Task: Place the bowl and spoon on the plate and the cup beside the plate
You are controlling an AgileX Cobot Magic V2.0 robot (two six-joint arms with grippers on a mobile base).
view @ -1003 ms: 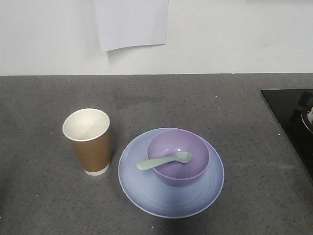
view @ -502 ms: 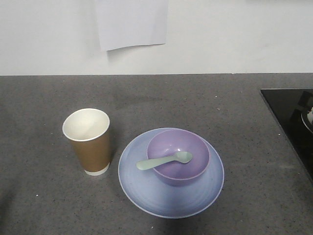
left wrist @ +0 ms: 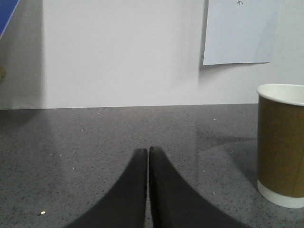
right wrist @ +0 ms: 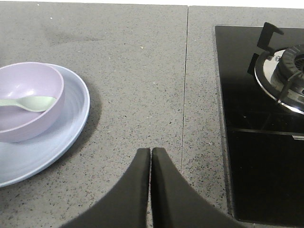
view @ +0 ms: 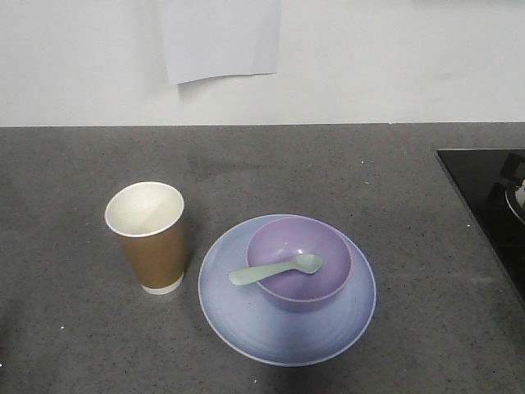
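Observation:
The pale blue plate (view: 246, 324) lies on the grey counter. On it stands the lavender bowl (view: 299, 263), and the mint-green spoon (view: 275, 268) rests across the bowl's left rim with its head inside. The brown paper cup (view: 152, 238) stands upright just left of the plate. Neither gripper shows in the front view. My left gripper (left wrist: 148, 150) is shut and empty, low over the counter left of the cup (left wrist: 281, 145). My right gripper (right wrist: 150, 150) is shut and empty, right of the plate (right wrist: 71, 123) and bowl (right wrist: 33, 102).
A black glass hob (view: 488, 205) with a gas burner (right wrist: 285, 71) takes up the counter's right side. A white wall with a sheet of paper (view: 221, 37) stands behind the counter.

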